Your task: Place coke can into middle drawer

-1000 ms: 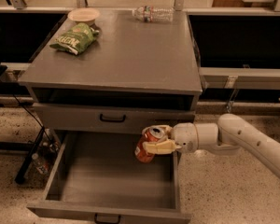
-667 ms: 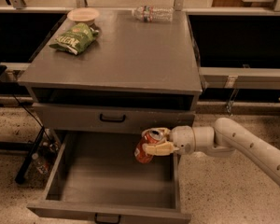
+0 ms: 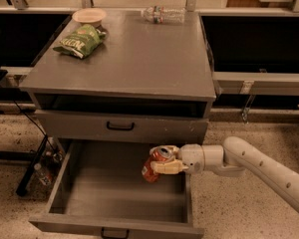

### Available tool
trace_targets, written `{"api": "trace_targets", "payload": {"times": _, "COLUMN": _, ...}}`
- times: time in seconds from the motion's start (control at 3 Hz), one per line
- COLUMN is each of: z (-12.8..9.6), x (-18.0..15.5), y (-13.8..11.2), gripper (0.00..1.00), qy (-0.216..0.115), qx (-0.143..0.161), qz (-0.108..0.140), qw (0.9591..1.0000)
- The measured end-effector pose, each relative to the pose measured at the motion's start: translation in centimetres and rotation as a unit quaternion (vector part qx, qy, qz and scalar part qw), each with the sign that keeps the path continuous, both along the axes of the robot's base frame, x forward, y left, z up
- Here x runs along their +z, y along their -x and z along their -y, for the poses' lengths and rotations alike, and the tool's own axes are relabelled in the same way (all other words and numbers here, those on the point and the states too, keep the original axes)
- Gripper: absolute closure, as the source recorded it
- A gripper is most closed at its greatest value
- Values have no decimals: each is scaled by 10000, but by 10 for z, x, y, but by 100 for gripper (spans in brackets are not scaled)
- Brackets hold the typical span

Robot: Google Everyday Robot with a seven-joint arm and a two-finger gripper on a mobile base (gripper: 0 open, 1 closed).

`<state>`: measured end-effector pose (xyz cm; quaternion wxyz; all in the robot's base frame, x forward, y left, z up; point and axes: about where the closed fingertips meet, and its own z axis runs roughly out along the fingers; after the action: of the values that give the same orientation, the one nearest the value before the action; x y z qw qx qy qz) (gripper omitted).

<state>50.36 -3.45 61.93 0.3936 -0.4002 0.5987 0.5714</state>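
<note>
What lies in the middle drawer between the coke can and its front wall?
Nothing: the camera view shows the middle drawer bare there. The end effector, over its right rear, is shut on the coke can.

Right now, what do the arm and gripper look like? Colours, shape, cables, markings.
The arm is a smooth off-white tubular shell with rounded joints and a row of small dark dots along the forearm. No exposed cables or logos show. The gripper, at the coke can over the right side of the open middle drawer, has two cream-tan fingers on a white cylindrical wrist.
</note>
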Motion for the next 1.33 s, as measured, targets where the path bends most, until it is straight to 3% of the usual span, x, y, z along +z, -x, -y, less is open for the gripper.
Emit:
{"api": "trace_targets", "payload": {"times": 0.33, "z": -6, "x": -58, "y": 7, "gripper": 100, "qy": -112, "qx": -248, "qz": -108, "qw": 9996}}
{"api": "trace_targets", "payload": {"times": 0.67, "z": -6, "x": -58, "y": 7, "gripper": 100, "qy": -112, "qx": -249, "qz": -105, "qw": 9996}}
{"api": "trace_targets", "payload": {"times": 1.0, "z": -9, "x": -62, "y": -2, "gripper": 100, "qy": -3, "qx": -495, "qz": 706, "qw": 9963}}
{"api": "trace_targets", "payload": {"times": 1.33, "z": -12, "x": -59, "y": -8, "gripper": 100, "qy": 92, "qx": -749, "qz": 1656, "qw": 9833}}
